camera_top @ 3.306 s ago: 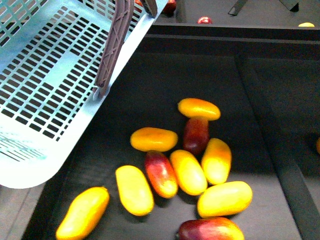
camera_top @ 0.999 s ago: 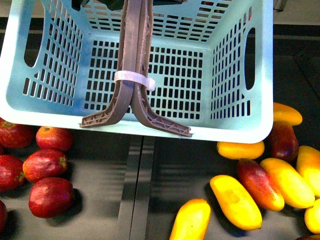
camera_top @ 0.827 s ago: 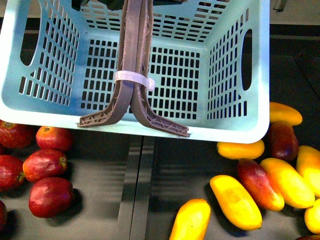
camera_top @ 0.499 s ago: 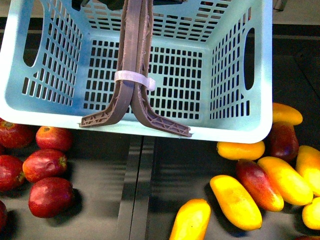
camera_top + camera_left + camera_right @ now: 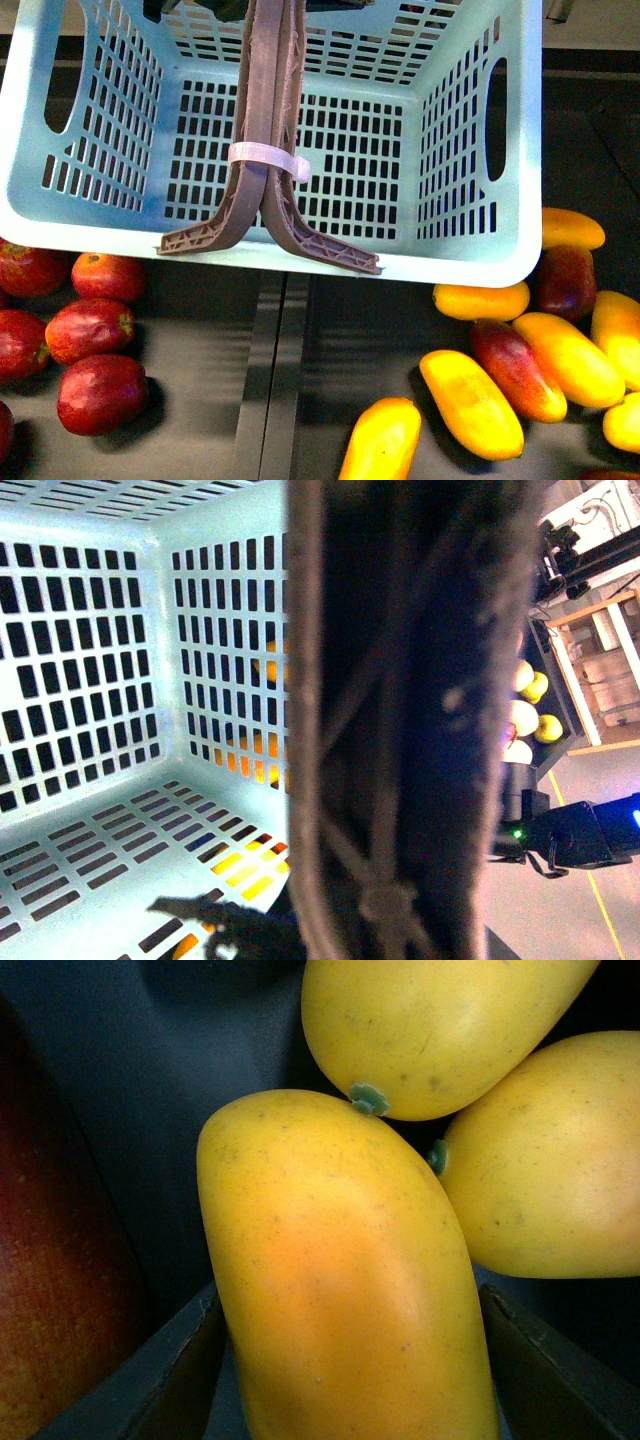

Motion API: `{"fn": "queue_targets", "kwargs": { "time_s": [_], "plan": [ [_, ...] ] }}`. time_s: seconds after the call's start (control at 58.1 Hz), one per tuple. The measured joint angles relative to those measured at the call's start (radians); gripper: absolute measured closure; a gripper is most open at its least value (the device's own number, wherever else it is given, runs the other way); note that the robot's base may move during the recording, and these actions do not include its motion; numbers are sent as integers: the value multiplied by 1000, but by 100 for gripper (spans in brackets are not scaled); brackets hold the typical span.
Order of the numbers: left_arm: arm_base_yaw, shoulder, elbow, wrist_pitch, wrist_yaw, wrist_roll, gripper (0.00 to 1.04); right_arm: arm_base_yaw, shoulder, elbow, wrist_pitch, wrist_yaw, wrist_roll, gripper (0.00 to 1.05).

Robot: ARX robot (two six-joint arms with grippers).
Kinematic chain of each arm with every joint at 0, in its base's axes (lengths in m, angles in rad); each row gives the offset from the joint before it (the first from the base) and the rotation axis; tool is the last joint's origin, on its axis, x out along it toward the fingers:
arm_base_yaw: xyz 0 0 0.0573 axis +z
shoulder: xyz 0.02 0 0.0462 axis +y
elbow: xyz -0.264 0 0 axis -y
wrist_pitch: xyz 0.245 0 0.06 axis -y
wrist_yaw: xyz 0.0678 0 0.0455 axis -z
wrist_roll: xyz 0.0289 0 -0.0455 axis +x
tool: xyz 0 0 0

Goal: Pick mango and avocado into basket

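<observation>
Mango between the right pincer's fingers, basket over the worktop

The mango, yellow with an orange blush, lies on the dark worktop between the spread fingers of the right pincer. They sit close at its flanks, but whether they press it cannot be told. Two more yellow mangoes touch its far end and a red-and-yellow fruit lies beside it. In the front view the teal basket fills the far half, its mauve handles upright and bound by a white tie. Yellow mangoes lie near its right corner and red fruits by its left. The handles fill the left wrist view, so the left pincer's grip cannot be told
</observation>
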Motion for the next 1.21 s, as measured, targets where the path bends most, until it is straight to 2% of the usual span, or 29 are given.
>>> {"fn": "queue_targets", "kwargs": {
  "time_s": [0.121, 0.276, 0.431, 0.62, 0.775, 0.861, 0.878, 0.913, 1.016, 1.119, 1.205],
  "plan": [
    [0, 0, 0, 0, 0, 0, 101, -8, -21, 1, 2, -4, 42, 43],
    [0, 0, 0, 0, 0, 0, 101, -32, -79, 3, -19, -36, 100, 45],
    [0, 0, 0, 0, 0, 0, 101, -62, -194, 6, -19, -130, 219, 45],
    [0, 0, 0, 0, 0, 0, 101, -77, -428, -11, 95, -269, 493, 45],
    [0, 0, 0, 0, 0, 0, 101, -58, -643, -59, 174, -317, 809, 45],
    [0, 0, 0, 0, 0, 0, 101, -10, -790, -97, 146, -316, 1072, 45],
    [0, 0, 0, 0, 0, 0, 101, -1, -808, -103, 144, -317, 1088, 45],
    [0, 0, 0, 0, 0, 0, 101, 39, -875, -128, 133, -313, 1229, 45],
    [0, 0, 0, 0, 0, 0, 101, 162, -1008, -181, 97, -285, 1492, 45],
    [0, 0, 0, 0, 0, 0, 101, 316, -1092, -216, 85, -237, 1716, 45],
    [0, 0, 0, 0, 0, 0, 101, 421, -1114, -220, 89, -198, 1834, 45]
  ]
}}
